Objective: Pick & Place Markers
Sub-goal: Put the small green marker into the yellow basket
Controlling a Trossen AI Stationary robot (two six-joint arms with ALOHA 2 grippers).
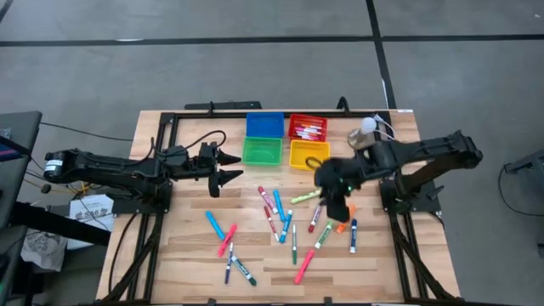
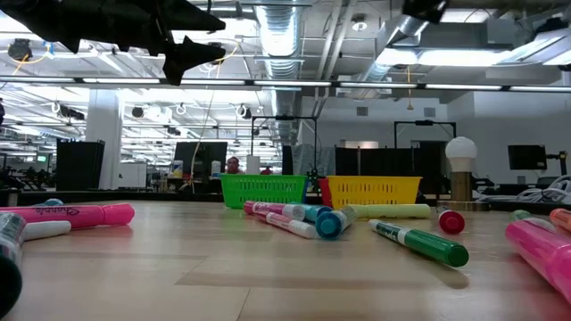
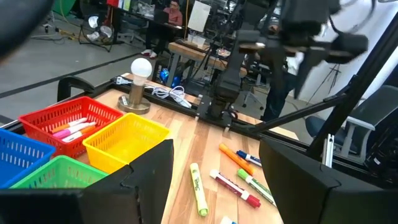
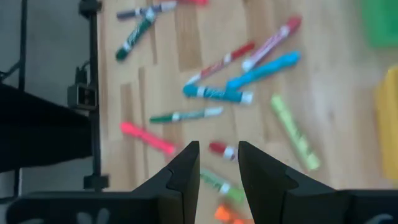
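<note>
Markers [image 1: 284,223] litter the table [image 1: 187,255]; right hand [image 1: 337,210] (narrowly parted, empty) hovers above them, left hand [image 1: 228,167] spread.

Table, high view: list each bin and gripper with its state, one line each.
red bin: holds markers
blue bin: empty
green bin: empty
yellow bin: empty
left gripper: open, holding nothing, beside the green bin
right gripper: slightly parted, empty, above the loose markers
</note>
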